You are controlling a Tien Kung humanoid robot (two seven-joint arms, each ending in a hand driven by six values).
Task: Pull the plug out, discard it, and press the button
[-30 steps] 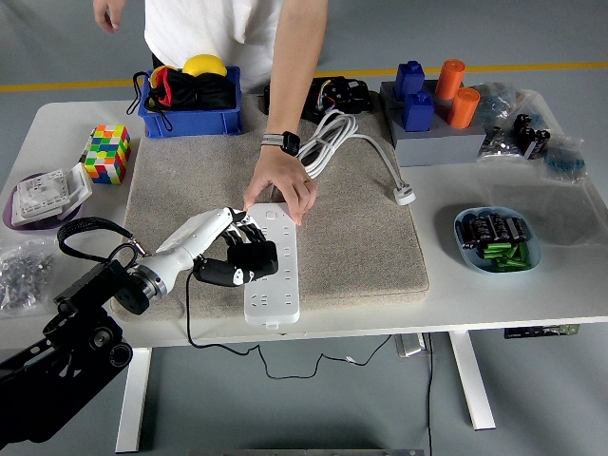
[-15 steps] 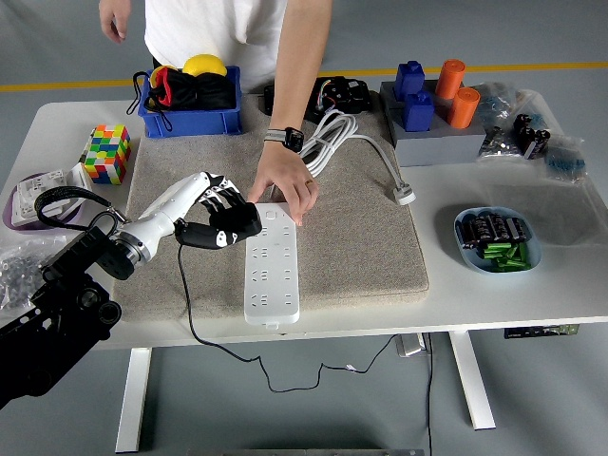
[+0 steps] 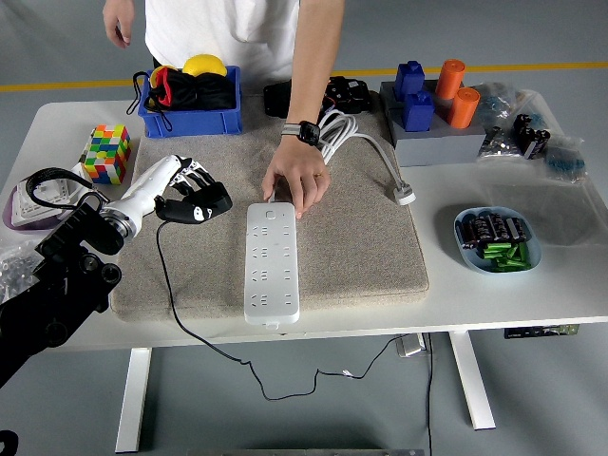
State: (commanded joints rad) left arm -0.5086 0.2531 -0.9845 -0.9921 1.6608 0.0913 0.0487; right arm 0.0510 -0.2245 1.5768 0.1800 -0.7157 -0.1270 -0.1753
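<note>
We see the robot's left hand (image 3: 190,195) clenched around a black plug (image 3: 201,206) with a thin black cord (image 3: 176,299) that trails off the front edge of the white surface (image 3: 494,290). The hand holds the plug above the left part of the beige fabric mat (image 3: 361,237), well apart from the white rectangular power strip (image 3: 271,271). We note the strip lies lengthwise on the mat with all visible sockets free. A person's hand (image 3: 299,180), wearing a dark wristwatch (image 3: 304,131), rests its fingers on the strip's far end. The strip's thick white cable (image 3: 366,142) loops toward the back of the mat. Left of the mat sits a multicoloured puzzle cube (image 3: 106,152); behind it, a blue plastic bin (image 3: 188,104).
</note>
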